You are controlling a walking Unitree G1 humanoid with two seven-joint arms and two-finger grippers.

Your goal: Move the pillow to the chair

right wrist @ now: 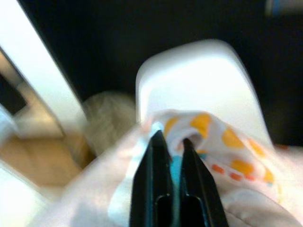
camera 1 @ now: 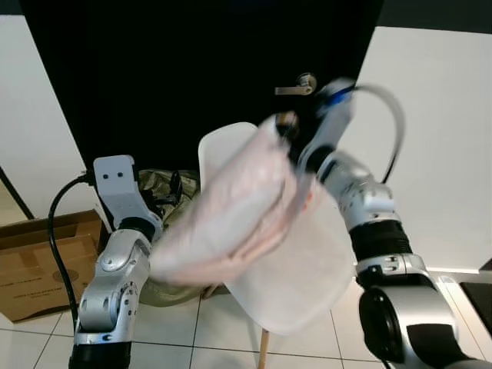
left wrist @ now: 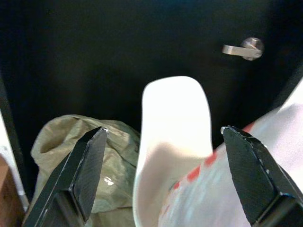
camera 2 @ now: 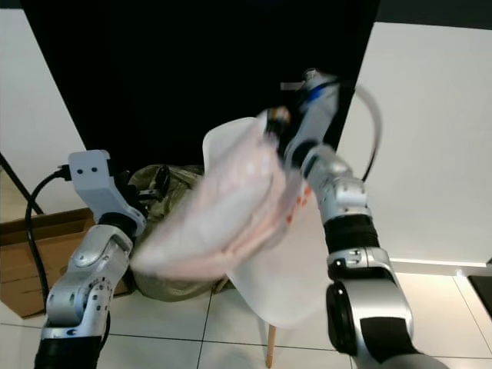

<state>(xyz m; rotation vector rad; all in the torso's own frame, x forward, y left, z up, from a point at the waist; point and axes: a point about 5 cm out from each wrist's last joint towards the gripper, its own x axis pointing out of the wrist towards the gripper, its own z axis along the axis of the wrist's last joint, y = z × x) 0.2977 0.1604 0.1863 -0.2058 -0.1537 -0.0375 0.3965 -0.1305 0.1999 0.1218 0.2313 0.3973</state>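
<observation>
Right claw [right wrist: 171, 138] pinching pillow [right wrist: 222, 156], orange dots

Silver arms w/ black joints, black cables, black jaws.

This looks like a room or hallway in a home or flat. A black door [camera 1: 192, 69] with a silver lever handle [camera 1: 298, 86] fills the far side, set between plain white walls [camera 1: 430, 138]. The floor [camera 1: 192, 330] is pale tile. A white moulded chair [camera 1: 300, 269] on wooden legs stands before the door, with a stuffed olive sack [left wrist: 80, 156] and a cardboard box [camera 1: 38, 261] to the left.
</observation>
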